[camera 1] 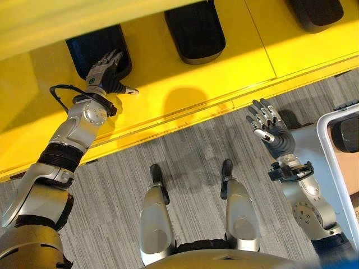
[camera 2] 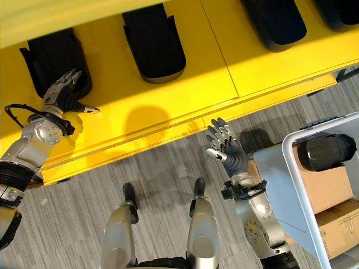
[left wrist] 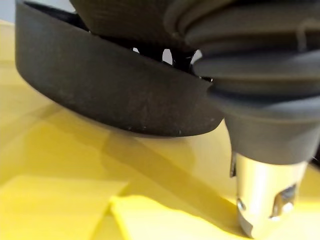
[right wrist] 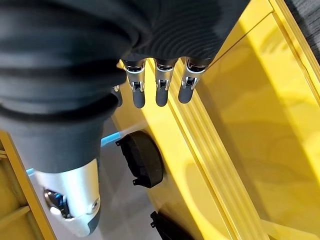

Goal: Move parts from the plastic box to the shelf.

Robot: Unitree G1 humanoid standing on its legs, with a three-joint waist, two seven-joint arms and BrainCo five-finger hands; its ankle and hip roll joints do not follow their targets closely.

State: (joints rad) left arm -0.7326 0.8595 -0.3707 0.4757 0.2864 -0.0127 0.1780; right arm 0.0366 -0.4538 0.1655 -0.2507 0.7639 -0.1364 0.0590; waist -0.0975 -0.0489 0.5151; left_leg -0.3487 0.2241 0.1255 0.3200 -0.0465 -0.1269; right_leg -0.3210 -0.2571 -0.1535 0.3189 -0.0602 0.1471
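Parts, dark and oblong, lie in a row on the yellow shelf (camera 1: pixel 168 89), each with its long axis running from the near edge toward the far side. The leftmost part (camera 1: pixel 92 47) sits under the left hand (camera 1: pixel 104 67), whose fingers reach over its near end while the thumb sticks out sideways above the bare yellow surface; the left wrist view shows the part's dark curved rim resting on the shelf just past the hand's cover, but the fingers are spread and do not grip it. A second part (camera 1: pixel 193 28) lies to the right of it, well apart, and a third (camera 2: pixel 275 22) further right again. The right hand (camera 2: pixel 223 143) hangs in the air over the grey carpet, just near of the shelf's front edge, fingers spread straight and holding nothing. To its right stands the plastic box (camera 2: pixel 291 185), pale-walled, with another dark part (camera 2: pixel 325 151) lying in its far end, its long axis running left to right. That part lies to the right of the free right hand and slightly near of it, well away from the left hand, so the right arm is plainly the closer one for the next pick.
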